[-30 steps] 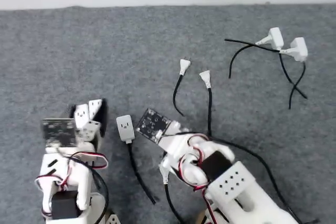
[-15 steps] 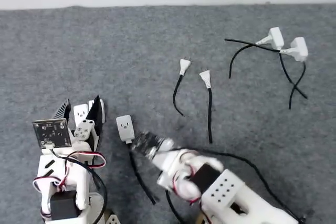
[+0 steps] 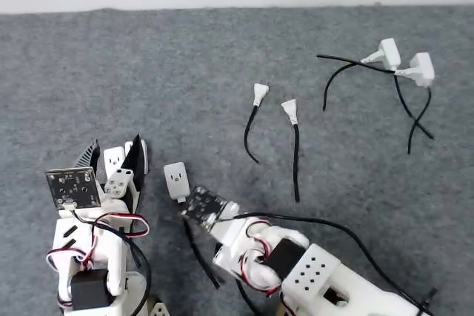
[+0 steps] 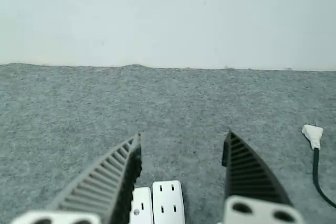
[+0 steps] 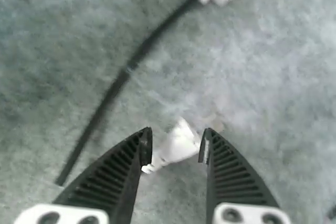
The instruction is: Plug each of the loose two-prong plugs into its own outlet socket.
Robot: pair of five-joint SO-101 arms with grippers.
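LEFT: left fingers (image 4: 107, 179) spread wide over outlet sockets (image 4: 167, 200) | RIGHT: right fingers (image 5: 118, 174) parted narrowly, straddling white plug (image 5: 177, 145) on tabletop (image 5: 262, 87)

Right claw (image 5: 176, 132) swung left over a plug (image 5: 178, 148).

White arms (image 3: 348, 290); black ribbed pincer fingers (image 4: 105, 182)

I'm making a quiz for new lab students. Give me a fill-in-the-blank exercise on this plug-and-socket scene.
1. The left hand is ____, with two white sockets between its fingers.
2. A white plug lies ____ the fingers of the right hand.
3. Every cable on the carpet is ____.
Missing words: open; between; black.
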